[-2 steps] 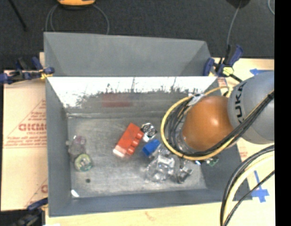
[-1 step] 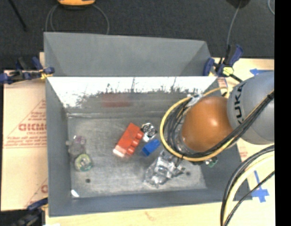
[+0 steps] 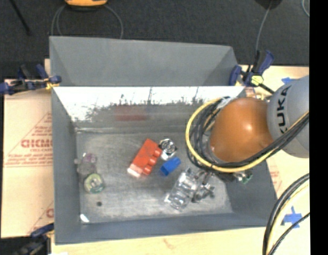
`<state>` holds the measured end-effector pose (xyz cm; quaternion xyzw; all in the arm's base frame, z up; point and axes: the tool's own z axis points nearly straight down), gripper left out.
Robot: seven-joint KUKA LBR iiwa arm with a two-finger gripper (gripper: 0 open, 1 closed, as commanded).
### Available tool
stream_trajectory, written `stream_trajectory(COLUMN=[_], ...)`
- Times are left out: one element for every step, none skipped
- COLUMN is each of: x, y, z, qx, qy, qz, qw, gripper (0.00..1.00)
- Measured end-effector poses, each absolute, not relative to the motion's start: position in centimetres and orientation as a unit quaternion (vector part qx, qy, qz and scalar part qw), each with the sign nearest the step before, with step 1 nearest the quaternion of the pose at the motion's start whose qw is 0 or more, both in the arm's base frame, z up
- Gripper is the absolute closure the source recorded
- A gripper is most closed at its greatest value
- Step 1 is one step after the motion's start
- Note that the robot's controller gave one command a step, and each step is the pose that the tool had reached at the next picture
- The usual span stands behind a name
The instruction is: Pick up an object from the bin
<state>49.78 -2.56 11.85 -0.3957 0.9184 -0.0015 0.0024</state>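
Gripper [image 3: 202,189], open or closed impossible to tell, sits just beside a clear plastic piece [image 3: 178,195], near a blue block [image 3: 170,166].

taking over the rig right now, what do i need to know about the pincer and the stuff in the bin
Pincer: low in the bin's right part, under the orange wrist cover, right at a clear plastic piece. Whether it is open or shut cannot be told.
Things: red block mid-bin, small blue block and a silvery round piece just right of it, and a clear piece with a greenish round end at the left.
Done: nothing is seen lifted, and all the things lie on the bin floor.
Left: grasp one thing, probably the clear piece, and lift it out.
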Motion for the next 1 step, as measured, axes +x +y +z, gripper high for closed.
stream_trajectory(x=[49.92], y=[-2.67], z=[17.87], qx=[-0.394], qy=[0.919], qz=[-0.002], qw=[0.003], gripper=[1.0])
